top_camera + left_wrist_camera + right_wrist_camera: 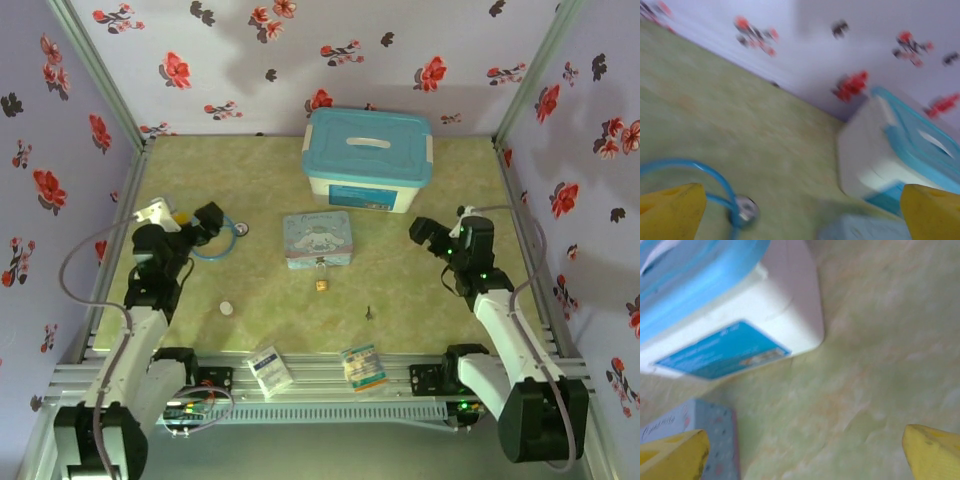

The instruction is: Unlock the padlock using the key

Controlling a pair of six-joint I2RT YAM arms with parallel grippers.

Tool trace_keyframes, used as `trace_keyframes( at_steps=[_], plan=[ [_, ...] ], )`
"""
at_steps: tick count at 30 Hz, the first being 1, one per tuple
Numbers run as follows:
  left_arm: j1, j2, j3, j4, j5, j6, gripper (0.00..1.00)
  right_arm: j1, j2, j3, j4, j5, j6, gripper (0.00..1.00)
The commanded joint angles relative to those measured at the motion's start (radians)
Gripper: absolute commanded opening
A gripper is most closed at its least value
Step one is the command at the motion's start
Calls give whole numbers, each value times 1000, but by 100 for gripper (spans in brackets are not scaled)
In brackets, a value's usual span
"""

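Observation:
The tiny brass padlock [322, 284] lies on the green mat just in front of the pale-blue cartoon tin [317, 239]. The small dark key [370, 312] lies on the mat to its right, apart from it. My left gripper [207, 221] hovers at the left side of the mat, far from both. It is open [802, 220], its yellow fingers [670, 210] spread wide near the blue stethoscope. My right gripper [427, 232] is at the right, beside the storage box. It is also open [805, 460], with nothing between its yellow fingers [935, 452].
A white storage box with a blue lid [368, 158] stands at the back centre. A blue stethoscope [225, 235] lies by the left gripper, its chestpiece [744, 210] close to the left finger. A white round disc [227, 308] and two packets [270, 368] [362, 365] lie near the front.

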Motion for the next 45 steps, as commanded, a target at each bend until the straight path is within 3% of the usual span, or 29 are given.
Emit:
trace_keyframes(
  at_steps=[1,7,14,18,24,45],
  plan=[
    [-149,-84,5,-182,7,-135,100,105,-30,-6,-149,-62,40,98],
    [-422,-84,1,-274,-60,-195,100,373,4,-32,-275,67,88,90],
    [-741,30,-15,-163,-217,-284,100,648,77,-13,-399,233,136,74],
    [-851,86,-8,-129,-297,-318,100,755,95,-17,-419,278,201,64],
    [-899,142,-80,30,-328,-416,100,856,188,-40,-320,290,269,52],
    [-905,117,-130,17,-385,-463,100,972,357,-60,-242,370,312,24]
  ],
)
